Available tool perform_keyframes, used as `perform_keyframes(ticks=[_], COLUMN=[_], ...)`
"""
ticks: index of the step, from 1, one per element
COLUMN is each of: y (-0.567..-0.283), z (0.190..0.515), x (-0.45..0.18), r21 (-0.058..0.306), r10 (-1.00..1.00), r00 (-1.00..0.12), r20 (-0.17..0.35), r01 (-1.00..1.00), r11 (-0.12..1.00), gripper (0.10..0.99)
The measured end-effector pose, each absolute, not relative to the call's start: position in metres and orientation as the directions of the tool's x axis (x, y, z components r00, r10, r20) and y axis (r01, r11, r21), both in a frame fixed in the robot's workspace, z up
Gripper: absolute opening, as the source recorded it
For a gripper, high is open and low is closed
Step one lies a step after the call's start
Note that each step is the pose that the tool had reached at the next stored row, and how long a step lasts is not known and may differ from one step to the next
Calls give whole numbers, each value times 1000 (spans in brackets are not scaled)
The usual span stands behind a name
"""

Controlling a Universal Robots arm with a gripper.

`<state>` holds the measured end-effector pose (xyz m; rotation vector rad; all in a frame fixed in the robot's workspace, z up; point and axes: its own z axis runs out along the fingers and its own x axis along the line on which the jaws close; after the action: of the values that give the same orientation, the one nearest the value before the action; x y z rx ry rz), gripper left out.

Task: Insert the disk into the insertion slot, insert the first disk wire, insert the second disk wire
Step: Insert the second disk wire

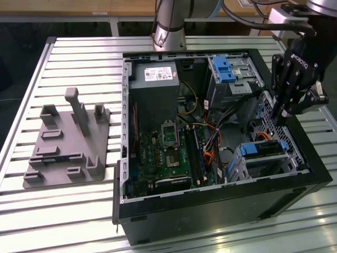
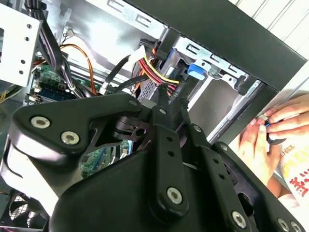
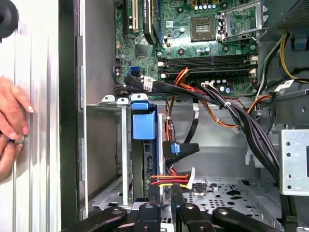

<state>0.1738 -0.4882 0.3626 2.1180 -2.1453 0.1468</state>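
The disk (image 1: 261, 149), silver in a blue carrier, sits inside the insertion slot (image 1: 274, 167), a low grey cage at the case's near corner on the exterior view's right. In the first wrist view the carrier's blue tab (image 3: 144, 121) stands between the cage walls (image 3: 124, 159). My gripper (image 1: 280, 117) hangs just behind the slot. Its fingers (image 3: 162, 195) are part open and empty, near a disk wire (image 3: 170, 180) of red, yellow and black strands at the disk's rear edge, also seen in the second wrist view (image 2: 161, 77). A blue-plugged black wire (image 3: 177, 148) hangs loose beside it.
A taller cage with a blue latch (image 1: 226, 68) stands at the case's back. The motherboard (image 1: 166, 153) and cable bundles (image 3: 227, 108) fill the middle. A person's hands (image 3: 12, 121) rest outside the case wall. A grey fixture (image 1: 68, 145) lies on the table at the exterior view's left.
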Motion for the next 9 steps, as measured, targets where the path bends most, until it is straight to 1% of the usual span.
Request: perform_keyframes(ticks=[2,3,4,5,9], y=[-487,-486,-485,-482,-475], z=[363,363,363,363,363], x=[172,172,171,171,169], r21=[16,16,16,16,15], r10=[-987,-987,-987,-986,-976], r00=[-9,-9,-8,-8,-9], r20=[158,160,162,167,218], r01=[-1000,-1000,-1000,-1000,-1000], r11=[12,11,11,11,12], gripper=[251,306,306,373,373])
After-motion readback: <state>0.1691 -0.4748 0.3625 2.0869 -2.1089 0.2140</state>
